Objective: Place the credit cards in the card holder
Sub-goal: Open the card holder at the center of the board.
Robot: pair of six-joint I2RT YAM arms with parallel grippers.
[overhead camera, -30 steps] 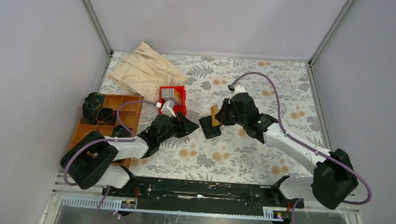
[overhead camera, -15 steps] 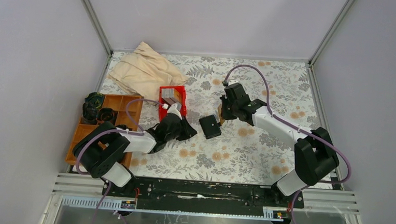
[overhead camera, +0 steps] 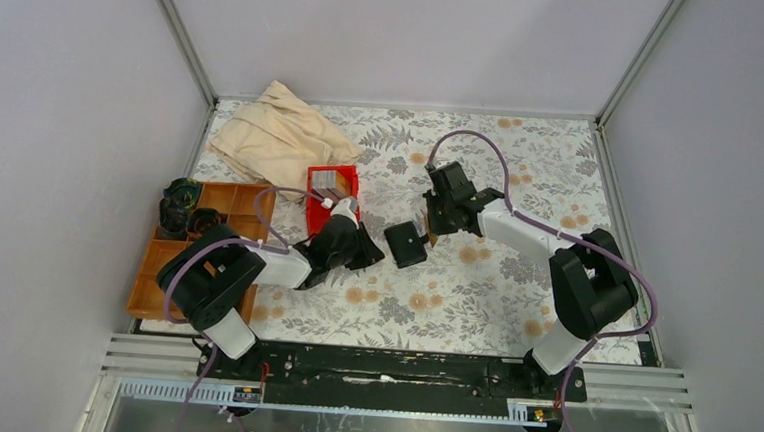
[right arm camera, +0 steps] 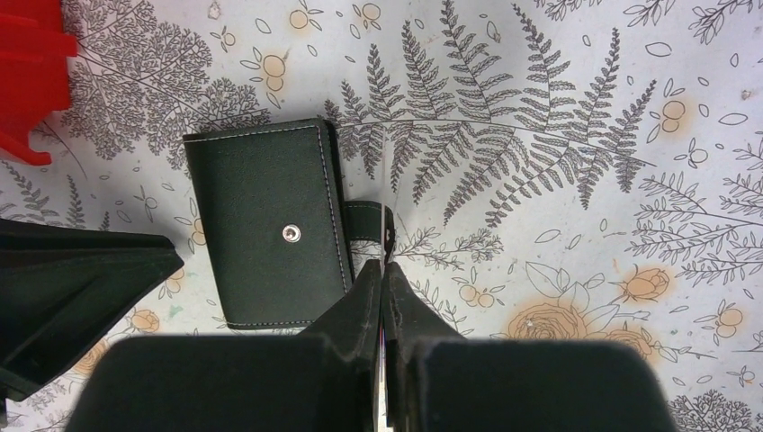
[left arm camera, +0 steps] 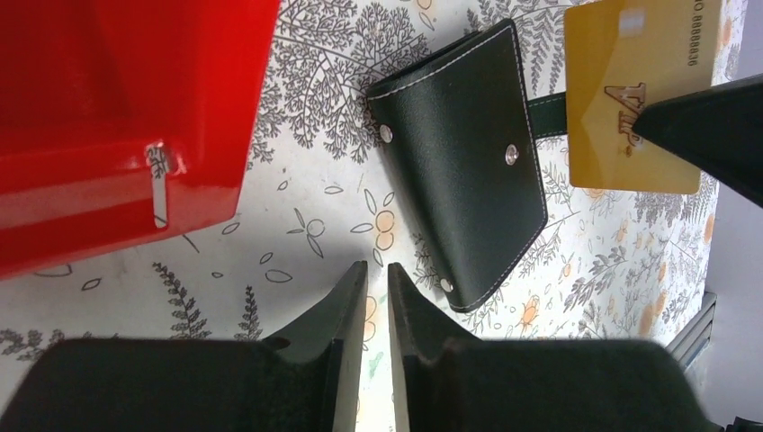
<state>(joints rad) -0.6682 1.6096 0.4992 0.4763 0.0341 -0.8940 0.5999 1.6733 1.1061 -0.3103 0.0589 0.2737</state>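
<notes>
**Tan card at the holder's tab side, holder lying closed**

- Right claw (right arm camera: 385, 274): clenched on the tan card (left arm camera: 630, 99). The card is held on edge and reads as a thin line in the right wrist view. Its lettered face shows in the left wrist view.
- Left claw (left arm camera: 376, 288): tips almost together with a narrow slit between them, grasping nothing. It sits low over the worktop (overhead camera: 514, 284).
- Card holder (left arm camera: 459, 207): flat on the worktop between the two claws, folded shut, snaps showing on top. Its clasp tab (right arm camera: 364, 220) sticks out toward the right claw.
- Key relation: the holder lies just to the left of the right claw. The card's plane runs roughly parallel to the holder's tab-side long edge, just beside the tab and clear of the leather.
- The left claw is just off the opposite side, near a corner, not touching as far as I can tell.
- Both claws are near the holder. The right one has the card; the left one is the free one.
- Other cards (overhead camera: 332, 184) sit in the red bin (left arm camera: 117, 108), just beside the left arm.

My read: no slot is exposed while the holder is folded. It likely has to be opened or pinned by the left claw before the card can slide in. Risk is the card edge shoving the loose holder across the worktop.
</notes>
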